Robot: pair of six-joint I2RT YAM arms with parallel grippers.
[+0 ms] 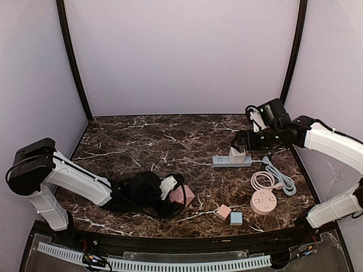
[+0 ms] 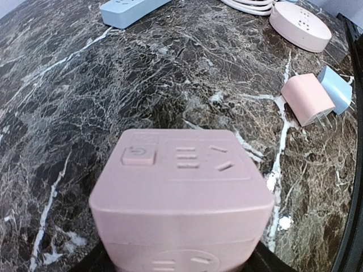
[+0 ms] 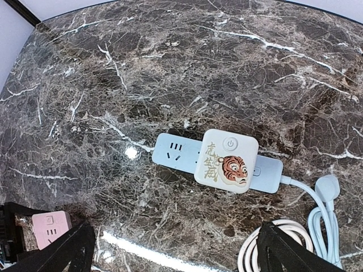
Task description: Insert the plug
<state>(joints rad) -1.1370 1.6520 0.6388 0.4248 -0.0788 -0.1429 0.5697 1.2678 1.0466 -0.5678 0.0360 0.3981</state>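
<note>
**Pink cube socket gripped near the front, power strip lying well across the desk**

The pink cube socket point(image 2: 181, 198) is clamped in the left hand point(image 1: 173, 199), whose fingers are closed on its lower sides so the face with the switch and slots is open to the wrist camera (whether it rests on the desk point(image 1: 142, 141) or hangs just above it, I cannot tell). It is near the front edge, well apart from the light blue power strip point(image 3: 173, 152) on the right half. The strip carries a white tiger-printed cube adapter point(image 3: 227, 160) toward its cable end, which leaves the outlet at the free end bare, likely the target. The right hand point(image 1: 243, 140) hovers above the strip with fingers spread wide and holding nothing, probably placed to steady it. A small pink plug point(image 1: 224, 211) and a small blue plug point(image 1: 236, 218) lie side by side near a round pink socket hub point(image 1: 264, 201).
</note>
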